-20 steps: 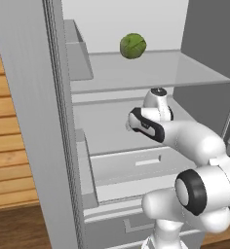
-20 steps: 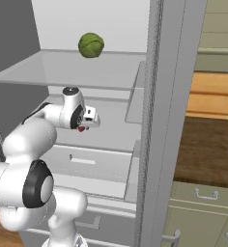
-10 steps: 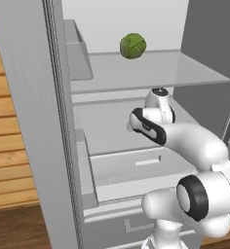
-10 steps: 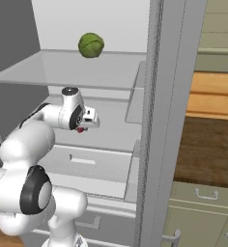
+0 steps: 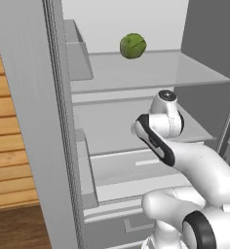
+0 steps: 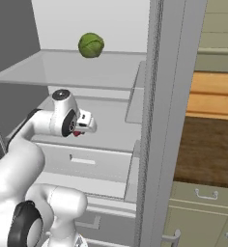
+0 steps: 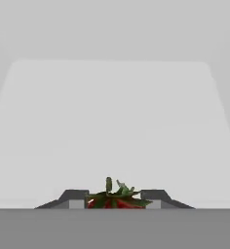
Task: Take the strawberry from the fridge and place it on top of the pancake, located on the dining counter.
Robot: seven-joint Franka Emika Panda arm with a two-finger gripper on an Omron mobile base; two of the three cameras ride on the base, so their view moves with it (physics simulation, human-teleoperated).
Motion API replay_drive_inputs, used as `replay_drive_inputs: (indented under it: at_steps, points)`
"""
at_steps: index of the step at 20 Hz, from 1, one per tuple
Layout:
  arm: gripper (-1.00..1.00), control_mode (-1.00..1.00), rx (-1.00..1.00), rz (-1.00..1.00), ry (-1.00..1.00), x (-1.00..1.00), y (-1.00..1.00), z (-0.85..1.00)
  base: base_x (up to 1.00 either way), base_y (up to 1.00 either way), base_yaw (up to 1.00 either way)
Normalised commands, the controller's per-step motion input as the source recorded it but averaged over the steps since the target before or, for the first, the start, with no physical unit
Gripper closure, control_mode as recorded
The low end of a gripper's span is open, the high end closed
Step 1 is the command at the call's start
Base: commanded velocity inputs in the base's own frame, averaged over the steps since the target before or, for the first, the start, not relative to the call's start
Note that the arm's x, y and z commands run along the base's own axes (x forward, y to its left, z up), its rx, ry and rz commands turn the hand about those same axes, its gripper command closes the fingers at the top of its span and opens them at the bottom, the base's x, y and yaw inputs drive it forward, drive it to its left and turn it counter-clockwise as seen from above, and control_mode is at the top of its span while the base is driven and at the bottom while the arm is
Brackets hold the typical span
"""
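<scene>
1. Fingers [image 7: 75,198] clamped on the strawberry [image 7: 116,198], one per side; gripper [image 7: 115,200] sits over the fridge's [image 5: 48,121] middle shelf.
2. No readable writing or labels.
3. Hand view gives berry and leafy cap, lower half hidden behind the flat grey band. Right base view shows just a red speck at the gripper [image 6: 78,132]; left base view has the wrist blocking it.
4. Green leafy ball [image 5: 133,45] on the upper shelf, well apart.
</scene>
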Motion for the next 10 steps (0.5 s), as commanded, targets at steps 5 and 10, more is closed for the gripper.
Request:
replay_drive_inputs:
  at_steps: [5, 10]
  points:
    - [1.0, -1.0, 0.0, -0.07, 0.0, -0.58, 0.0, 0.67, 0.0, 0.0, 0.0]
    - [1.0, -1.0, 0.0, -0.02, 0.0, -0.89, 0.0, 0.73, 0.0, 0.0, 0.0]
